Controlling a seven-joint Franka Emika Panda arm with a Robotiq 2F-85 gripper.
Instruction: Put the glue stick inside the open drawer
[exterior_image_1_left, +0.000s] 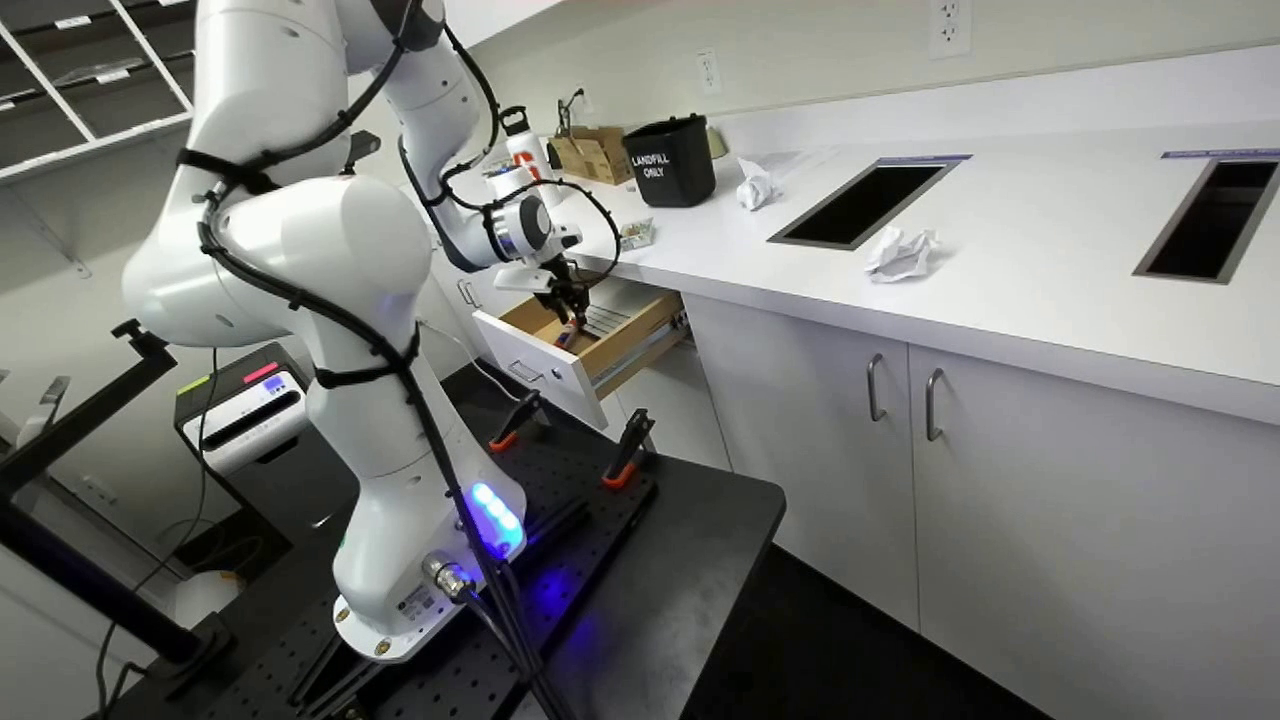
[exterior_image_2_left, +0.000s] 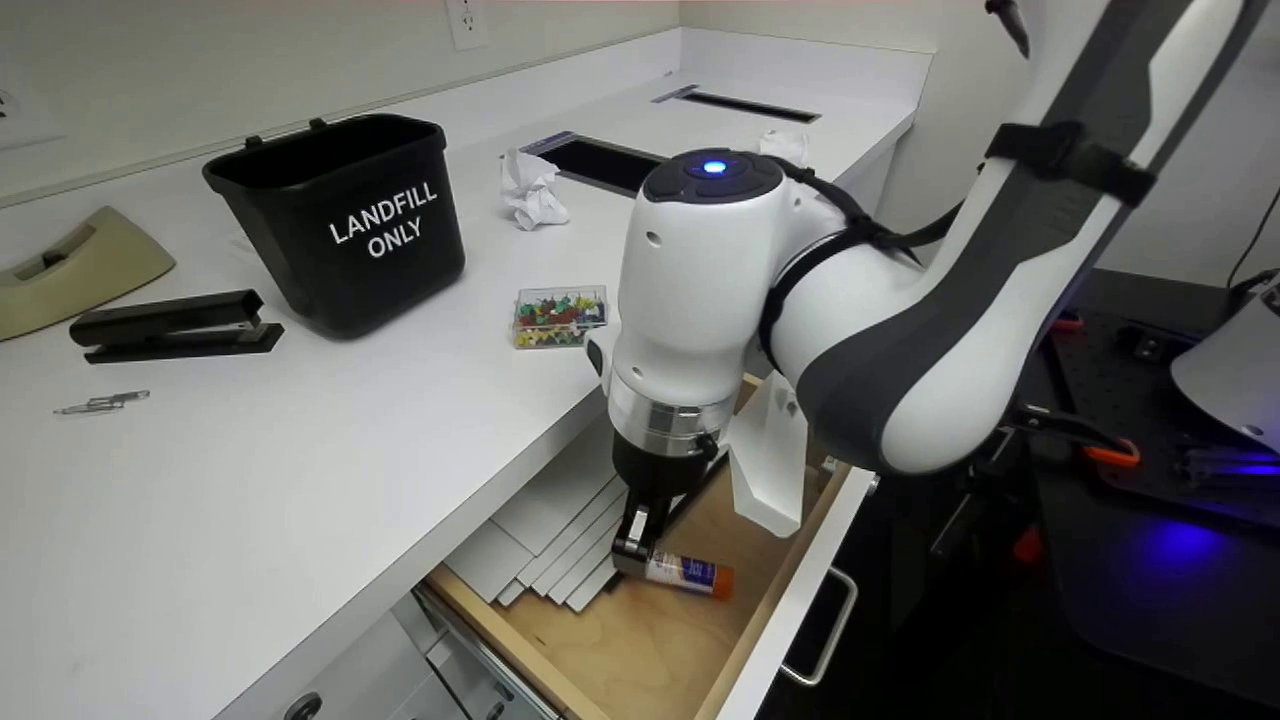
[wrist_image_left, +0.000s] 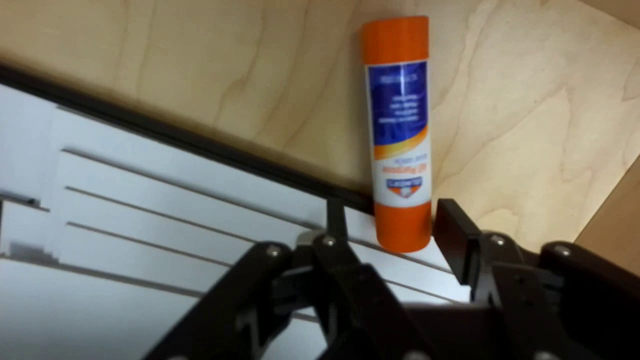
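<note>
The glue stick (wrist_image_left: 400, 132), with orange ends and a blue and white label, lies inside the open drawer. One end rests on the white sheets, and the rest lies over the wooden bottom. It also shows in both exterior views (exterior_image_1_left: 567, 332) (exterior_image_2_left: 690, 573). The open drawer (exterior_image_2_left: 810, 585) has a white front (exterior_image_1_left: 540, 365) and pale wood sides. My gripper (wrist_image_left: 392, 215) is open, low in the drawer, with one finger on each side of the stick's near end. A gap shows at the left finger; the right finger is very close. The gripper (exterior_image_2_left: 632, 560) hides that end in an exterior view.
White sheets (exterior_image_2_left: 555, 520) lie stacked in the drawer's back part. The counter edge (exterior_image_2_left: 480, 510) stands above the drawer, close to the arm. On the counter are a black bin (exterior_image_2_left: 350, 230), a box of pins (exterior_image_2_left: 560, 317), a stapler (exterior_image_2_left: 175, 325) and crumpled paper (exterior_image_2_left: 533, 190).
</note>
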